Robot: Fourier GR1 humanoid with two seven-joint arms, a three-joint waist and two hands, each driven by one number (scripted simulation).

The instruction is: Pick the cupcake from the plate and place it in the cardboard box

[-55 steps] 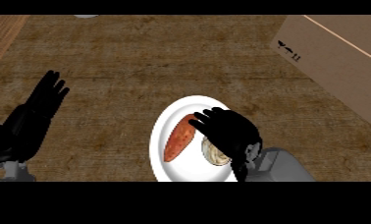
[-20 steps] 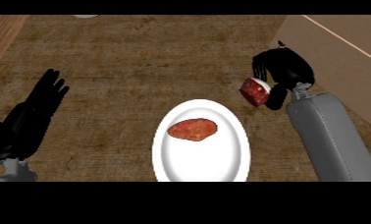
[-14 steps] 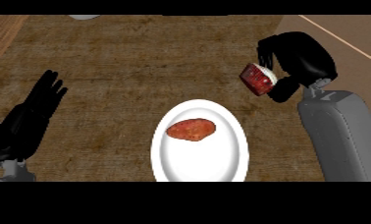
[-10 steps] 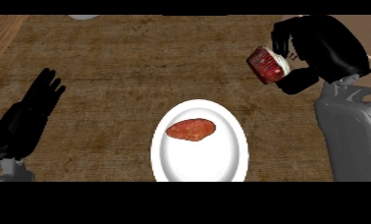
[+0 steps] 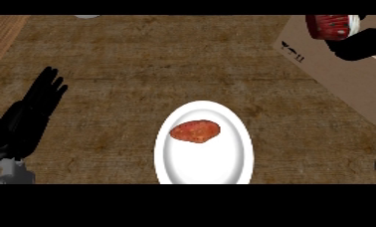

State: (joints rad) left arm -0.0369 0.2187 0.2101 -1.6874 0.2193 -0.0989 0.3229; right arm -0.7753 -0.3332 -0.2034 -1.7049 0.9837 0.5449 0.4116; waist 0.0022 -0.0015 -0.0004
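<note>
A: Worktop (image 5: 147, 66), then cardboard box (image 5: 341, 74) at right edge, then plate (image 5: 220, 169) bearing only a reddish lump (image 5: 195, 131).

B: Cupcake (image 5: 330, 25) off plate, carried above box. Right hand (image 5: 360, 47) curled round it. Left hand (image 5: 33, 111) spread, resting.

A: Hazard?

B: Likely release too near box edge; possible tumble onto worktop.
</note>
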